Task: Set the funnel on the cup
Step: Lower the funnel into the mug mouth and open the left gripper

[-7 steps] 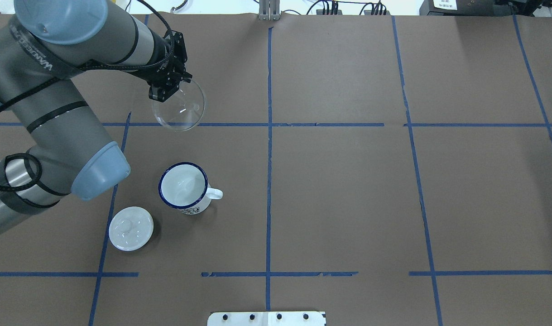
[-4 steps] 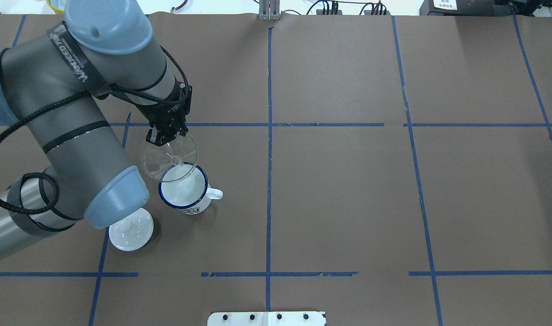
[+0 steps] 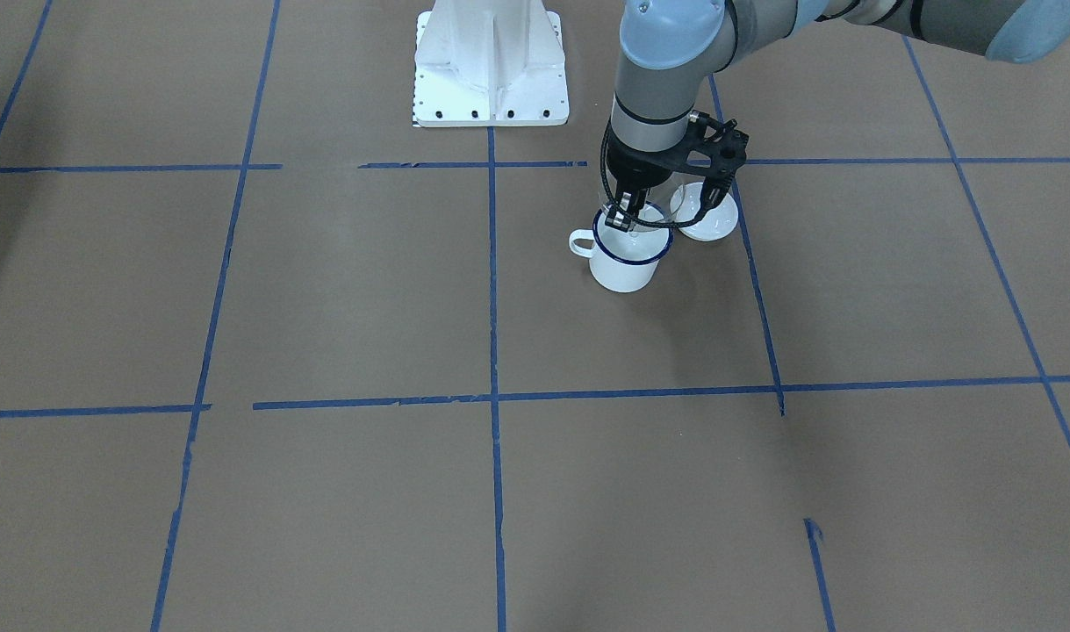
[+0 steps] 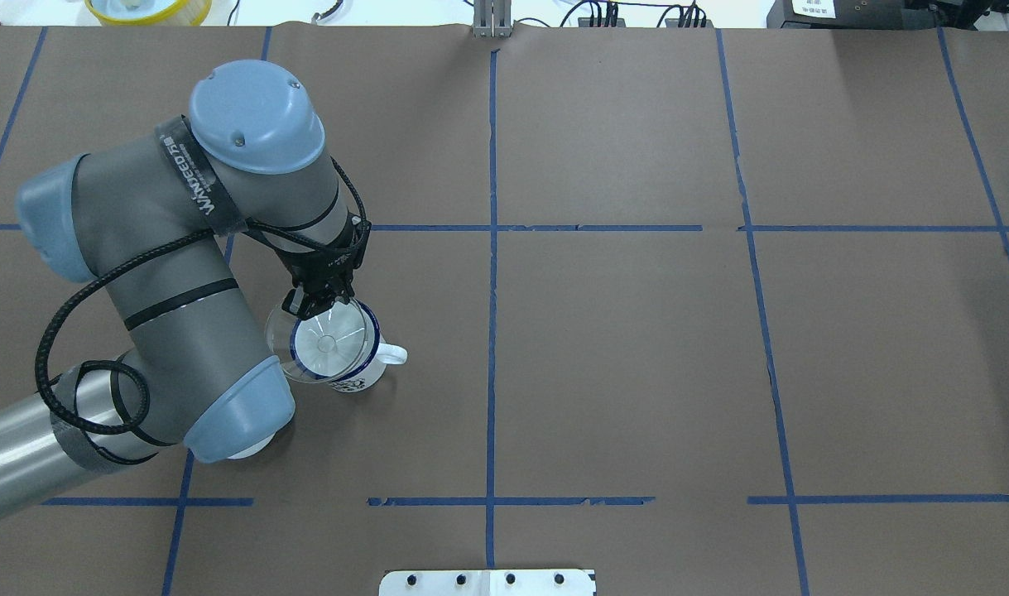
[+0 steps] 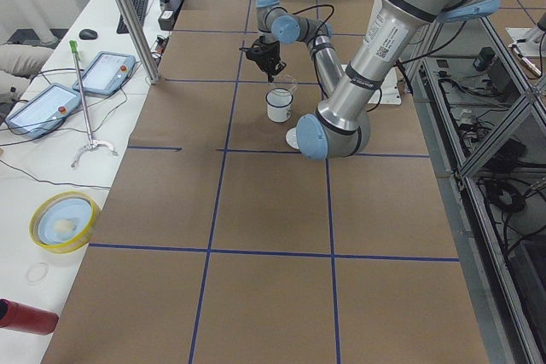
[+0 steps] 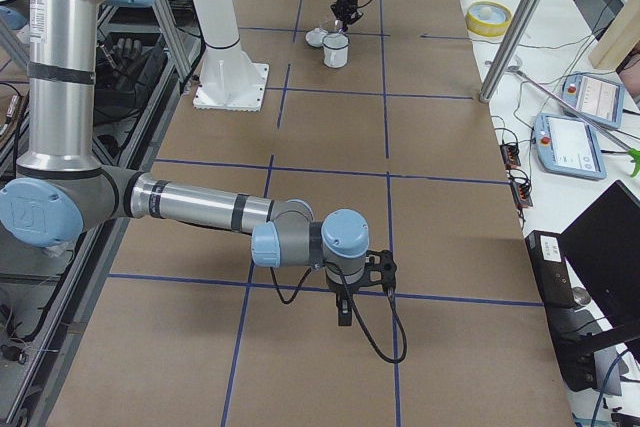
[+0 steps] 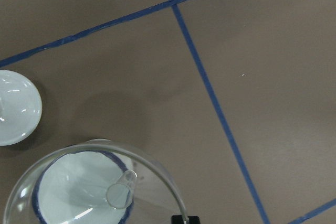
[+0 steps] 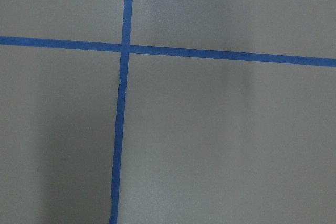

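Observation:
The white enamel mug with a dark blue rim stands upright, its handle pointing right. My left gripper is shut on the rim of the clear funnel. It holds the funnel directly over the mug's mouth, spout down. In the left wrist view the funnel's rim rings the mug's opening, and the spout hangs over the mug's interior. I cannot tell whether the funnel rests on the mug. My right gripper hovers low over bare table far away; I cannot tell its state.
A small white domed lid lies beside the mug, toward the robot's left; it also shows in the left wrist view. In the overhead view my left elbow covers most of it. The robot's white base plate stands nearby.
My left arm has carried the funnel from the far side of the blue line back toward the robot and down over the mug. The elbow now hides the lid.

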`<state>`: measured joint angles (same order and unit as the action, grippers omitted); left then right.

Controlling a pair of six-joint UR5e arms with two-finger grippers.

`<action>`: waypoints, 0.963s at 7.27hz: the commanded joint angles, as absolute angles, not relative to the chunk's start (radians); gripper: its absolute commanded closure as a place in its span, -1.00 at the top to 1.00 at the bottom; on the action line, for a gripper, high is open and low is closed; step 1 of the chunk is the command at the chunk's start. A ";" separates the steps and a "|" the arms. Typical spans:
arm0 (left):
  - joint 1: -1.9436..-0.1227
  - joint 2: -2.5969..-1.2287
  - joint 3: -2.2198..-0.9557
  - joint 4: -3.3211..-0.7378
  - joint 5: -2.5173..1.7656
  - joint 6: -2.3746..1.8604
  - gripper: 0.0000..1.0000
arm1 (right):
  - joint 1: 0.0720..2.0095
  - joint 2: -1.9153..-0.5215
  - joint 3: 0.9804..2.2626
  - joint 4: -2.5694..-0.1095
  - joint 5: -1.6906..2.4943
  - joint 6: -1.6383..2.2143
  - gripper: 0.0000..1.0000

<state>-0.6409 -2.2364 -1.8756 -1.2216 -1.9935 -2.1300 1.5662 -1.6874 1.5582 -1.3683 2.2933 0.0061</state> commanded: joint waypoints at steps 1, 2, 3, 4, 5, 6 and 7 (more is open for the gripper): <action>-0.637 -2.234 -1.861 -1.226 -1.991 -2.050 -1.00 | 1.566 -1.687 1.559 -1.368 2.293 0.006 1.00; -0.637 -2.233 -1.850 -1.251 -1.991 -2.028 -1.00 | 1.566 -1.687 1.557 -1.368 2.293 0.006 1.00; -0.637 -2.232 -1.823 -1.296 -1.991 -2.028 -1.00 | 1.566 -1.687 1.557 -1.368 2.293 0.006 1.00; -0.637 -2.232 -1.807 -1.311 -1.991 -2.028 -1.00 | 1.566 -1.687 1.559 -1.368 2.293 0.006 1.00; -0.635 -2.227 -1.806 -1.313 -1.990 -2.028 -1.00 | 1.566 -1.687 1.557 -1.368 2.293 0.006 1.00; -0.632 -2.223 -1.805 -1.315 -1.990 -2.028 -1.00 | 1.566 -1.687 1.557 -1.368 2.293 0.006 1.00; -0.630 -2.223 -1.805 -1.316 -1.990 -2.026 -1.00 | 1.566 -1.687 1.557 -1.368 2.293 0.006 1.00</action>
<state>-0.6327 -2.2249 -1.8066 -1.3130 -1.9898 -2.0277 1.5662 -1.6874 1.5573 -1.3683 2.2933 0.0061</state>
